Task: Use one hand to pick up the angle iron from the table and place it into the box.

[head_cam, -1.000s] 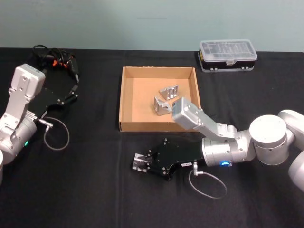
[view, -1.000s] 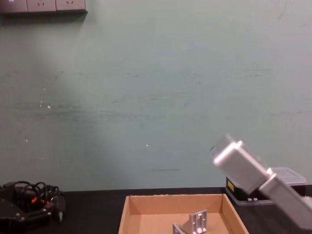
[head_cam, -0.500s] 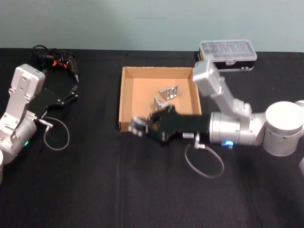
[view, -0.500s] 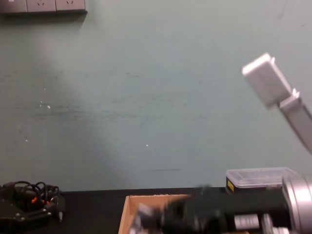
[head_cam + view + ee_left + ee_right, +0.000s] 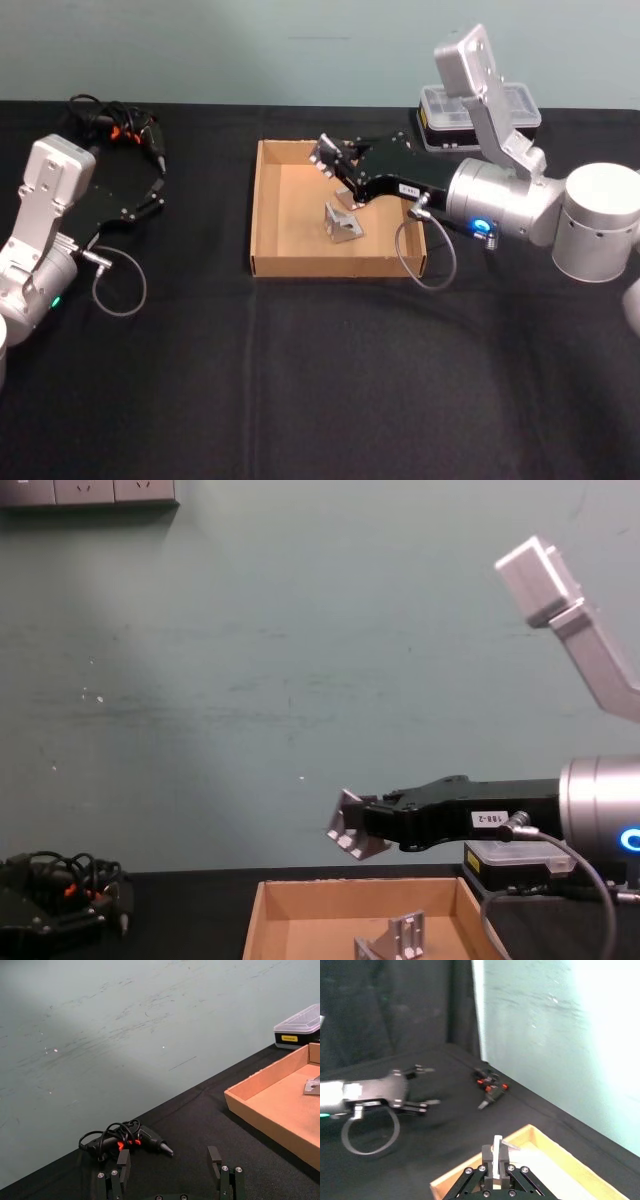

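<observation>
r hand fingers clamped on angle iron, up over box | l hand parked, fingers apart, empty | risk: drop from height, bounces out onto desk

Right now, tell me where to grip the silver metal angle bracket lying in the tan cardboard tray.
Take the silver metal angle bracket by its raised flange, coming straight down from above. Its other flange seems to lie flat on the floor of the tan cardboard tray, and the walls would hinder a sideways claw.
</observation>
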